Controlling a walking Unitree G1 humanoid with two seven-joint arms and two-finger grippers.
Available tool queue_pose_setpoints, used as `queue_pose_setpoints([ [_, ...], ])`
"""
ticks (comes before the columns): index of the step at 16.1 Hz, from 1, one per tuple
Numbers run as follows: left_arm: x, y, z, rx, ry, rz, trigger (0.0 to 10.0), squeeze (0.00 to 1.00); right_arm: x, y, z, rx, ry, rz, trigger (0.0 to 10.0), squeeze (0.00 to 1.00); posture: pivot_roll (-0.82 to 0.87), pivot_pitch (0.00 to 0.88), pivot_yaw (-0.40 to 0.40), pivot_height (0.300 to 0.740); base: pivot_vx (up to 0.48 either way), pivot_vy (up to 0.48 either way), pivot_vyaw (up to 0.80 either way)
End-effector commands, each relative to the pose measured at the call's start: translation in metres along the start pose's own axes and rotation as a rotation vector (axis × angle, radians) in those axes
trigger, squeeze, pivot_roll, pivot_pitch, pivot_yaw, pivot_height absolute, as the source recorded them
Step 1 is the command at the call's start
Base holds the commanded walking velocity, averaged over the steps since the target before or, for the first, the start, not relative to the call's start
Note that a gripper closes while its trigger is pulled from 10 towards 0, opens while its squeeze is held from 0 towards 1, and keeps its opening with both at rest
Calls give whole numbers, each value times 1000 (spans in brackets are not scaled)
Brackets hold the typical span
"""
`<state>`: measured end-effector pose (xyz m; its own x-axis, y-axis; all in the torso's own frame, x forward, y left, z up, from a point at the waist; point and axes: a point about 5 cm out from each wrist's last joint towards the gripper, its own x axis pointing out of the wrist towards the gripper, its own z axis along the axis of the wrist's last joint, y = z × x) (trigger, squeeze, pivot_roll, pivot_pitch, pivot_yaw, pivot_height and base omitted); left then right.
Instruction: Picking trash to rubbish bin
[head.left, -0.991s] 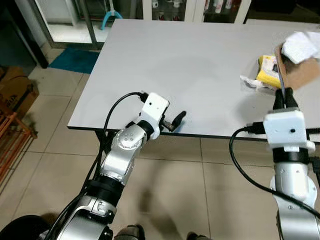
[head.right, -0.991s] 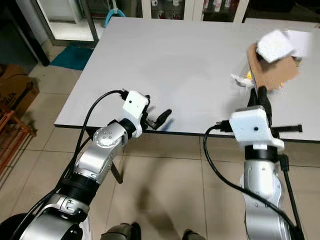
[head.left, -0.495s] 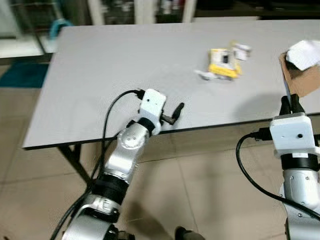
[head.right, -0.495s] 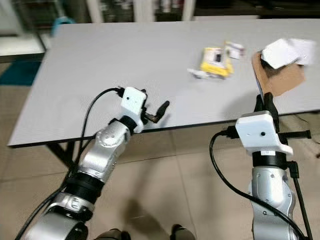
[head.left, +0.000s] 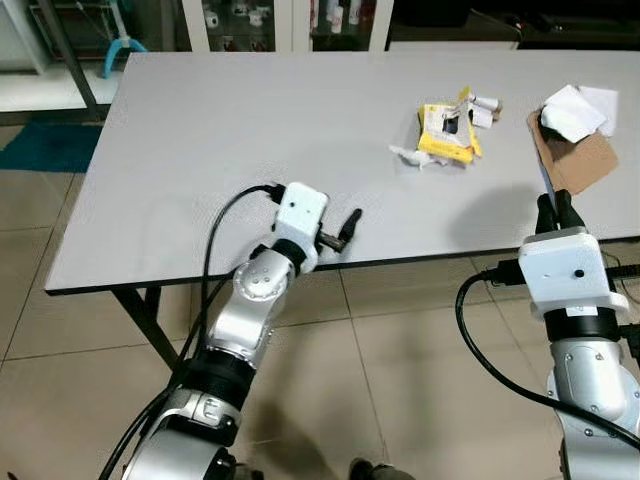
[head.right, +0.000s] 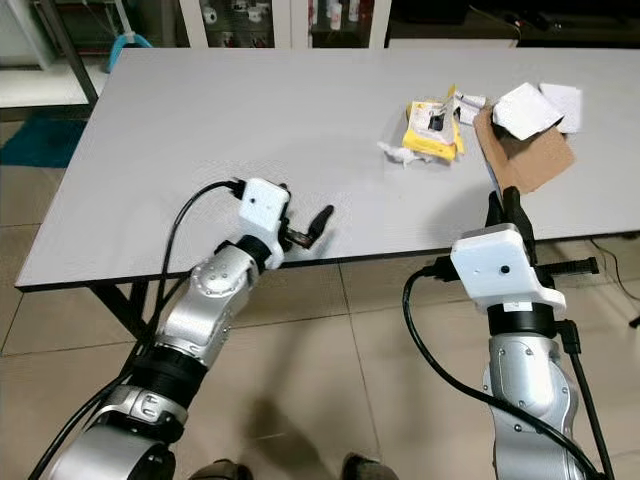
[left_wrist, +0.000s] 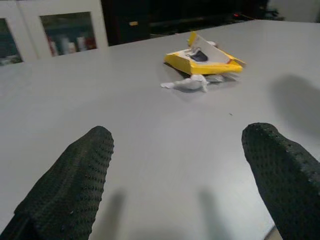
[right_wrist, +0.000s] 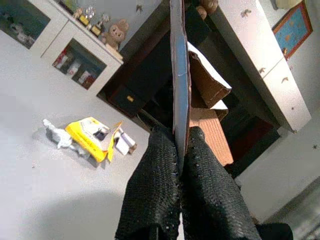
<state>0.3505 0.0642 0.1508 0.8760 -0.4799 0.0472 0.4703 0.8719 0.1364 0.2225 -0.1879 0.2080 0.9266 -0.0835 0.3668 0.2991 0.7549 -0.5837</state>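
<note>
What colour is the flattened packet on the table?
Yellow packet; clearest in the left wrist view.

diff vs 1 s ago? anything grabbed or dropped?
Nothing grabbed or dropped. The camera swung, so the whole view shifted and the yellow packet now sits further into frame; the trash itself hasn't moved on the table. The right pincer stays shut on the cardboard piece, held upright. The left pincer stays open over the table's near edge.
</note>
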Motion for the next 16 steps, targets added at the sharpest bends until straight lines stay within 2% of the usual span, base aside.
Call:
queue_pose_setpoints([
  [1,3,-6,1,9,5,-14,10000,0,0,-3,1,-14,3,-1,10000,0,83,93,-28,740,0,-439,0],
  [16,6,-1,-2,17,28,9,10000,0,4,7,5,8,-11,18,10000,0,91,87,-22,740,0,-434,0],
])
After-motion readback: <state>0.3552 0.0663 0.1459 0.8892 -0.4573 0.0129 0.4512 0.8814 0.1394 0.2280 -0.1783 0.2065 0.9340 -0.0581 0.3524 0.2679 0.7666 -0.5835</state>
